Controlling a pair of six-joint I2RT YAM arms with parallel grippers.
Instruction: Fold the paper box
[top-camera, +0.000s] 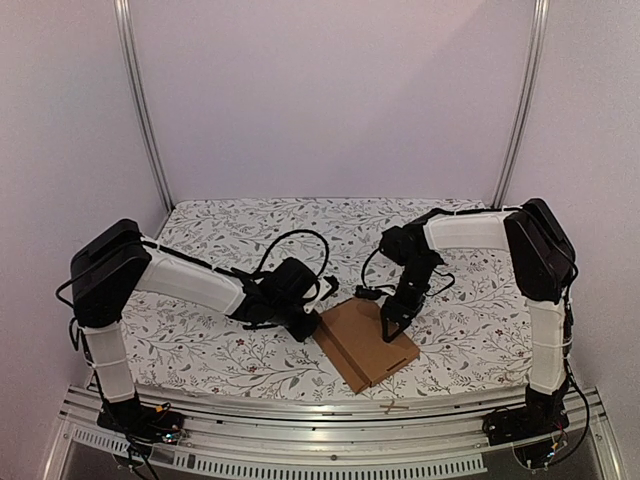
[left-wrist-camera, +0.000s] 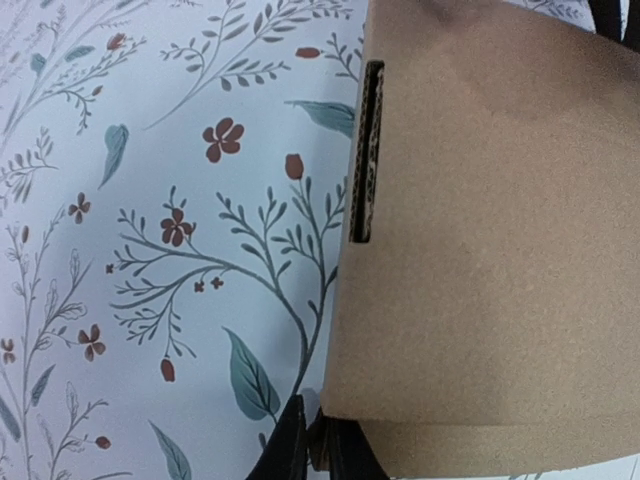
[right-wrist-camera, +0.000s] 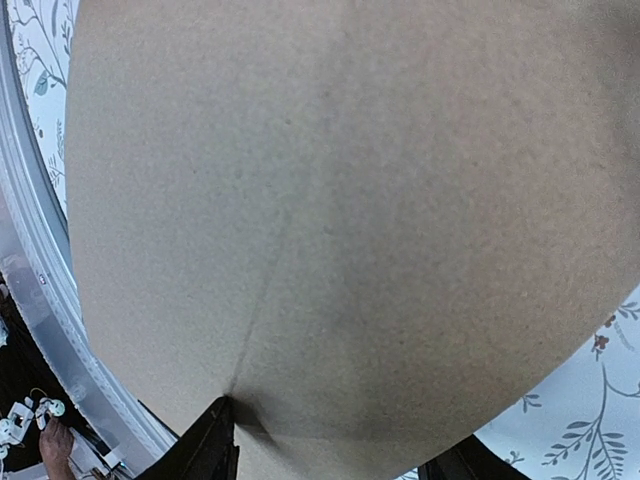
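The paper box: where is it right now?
In the top view the paper box lies centrally near the front edge of the table, between the left hand and the right hand.

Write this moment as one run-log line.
box flat on table | left gripper at its left corner, grip unclear | right gripper open, on its top

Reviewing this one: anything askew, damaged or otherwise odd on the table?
The paper box lies skewed to the front edge of the table, its near corner close to that edge. No tear or crushing shows on it. Nothing else stands out.
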